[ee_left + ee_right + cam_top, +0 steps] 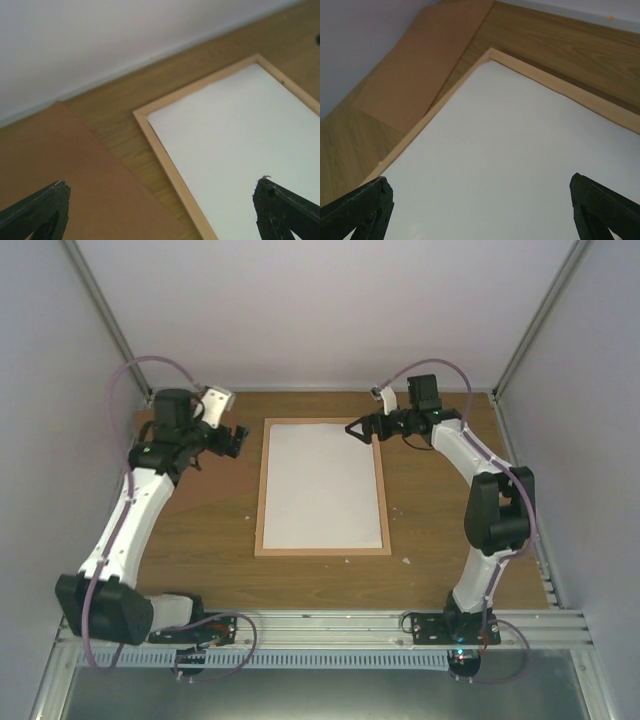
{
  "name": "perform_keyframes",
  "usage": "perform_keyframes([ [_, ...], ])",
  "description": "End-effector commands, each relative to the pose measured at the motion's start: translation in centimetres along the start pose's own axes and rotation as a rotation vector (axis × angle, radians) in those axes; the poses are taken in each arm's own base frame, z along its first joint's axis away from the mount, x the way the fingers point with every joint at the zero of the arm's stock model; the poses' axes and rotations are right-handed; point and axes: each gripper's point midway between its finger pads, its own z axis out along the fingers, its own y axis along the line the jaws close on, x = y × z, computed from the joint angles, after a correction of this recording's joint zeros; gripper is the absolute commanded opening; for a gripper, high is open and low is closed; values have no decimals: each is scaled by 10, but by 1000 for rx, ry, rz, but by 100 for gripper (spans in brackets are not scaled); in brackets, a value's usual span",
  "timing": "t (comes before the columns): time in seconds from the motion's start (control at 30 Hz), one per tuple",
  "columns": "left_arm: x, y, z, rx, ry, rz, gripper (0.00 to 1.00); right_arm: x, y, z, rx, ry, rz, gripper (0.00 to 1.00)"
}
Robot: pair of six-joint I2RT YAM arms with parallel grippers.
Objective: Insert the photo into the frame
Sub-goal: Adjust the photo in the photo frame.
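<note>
The frame (261,500), thin light wood rails, lies flat in the middle of the table. A plain white sheet (322,485) fills it; this is the photo, with no printed image showing. My left gripper (238,440) hovers open just left of the frame's far left corner. In the left wrist view the left gripper (161,184) spans the frame rail (165,160) and nothing is between the fingers. My right gripper (358,428) is open over the far right corner. In the right wrist view the right gripper (480,178) stands wide above the white sheet (510,150), holding nothing.
A plain brown backing board (60,165) lies on the table left of the frame, near the back wall; it also shows in the right wrist view (420,65). Small white scraps (405,561) lie near the frame's near right corner. Walls close in on three sides.
</note>
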Motion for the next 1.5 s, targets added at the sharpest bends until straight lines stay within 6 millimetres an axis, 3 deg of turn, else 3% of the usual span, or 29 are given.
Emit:
perform_keyframes([
  [0.0, 1, -24, 35, 76, -2, 88, 99, -1, 7, 30, -109, 7, -34, 96],
  [0.17, 33, -42, 87, 129, 91, 104, 99, 6, -4, 55, -113, 38, -32, 96],
  [0.37, 73, -62, 131, 187, 208, 130, 99, 38, -4, 56, -116, 94, -3, 96],
  [0.7, 114, -77, 161, 235, 327, 188, 99, 97, 21, 30, -147, 206, -6, 96],
  [0.97, 140, -92, 168, 271, 387, 225, 99, 135, 34, 16, -173, 276, -2, 96],
  [1.2, 147, -105, 147, 321, 381, 268, 99, 157, 52, -10, -178, 324, -158, 87],
  [1.33, 146, -108, 131, 329, 370, 263, 99, 152, 46, -30, -54, 332, -316, 71],
  [1.4, 144, -108, 125, 327, 363, 257, 99, 145, 42, -38, 20, 328, -374, 72],
  [1.47, 143, -108, 122, 321, 357, 253, 99, 144, 31, -44, 118, 336, -410, 83],
])
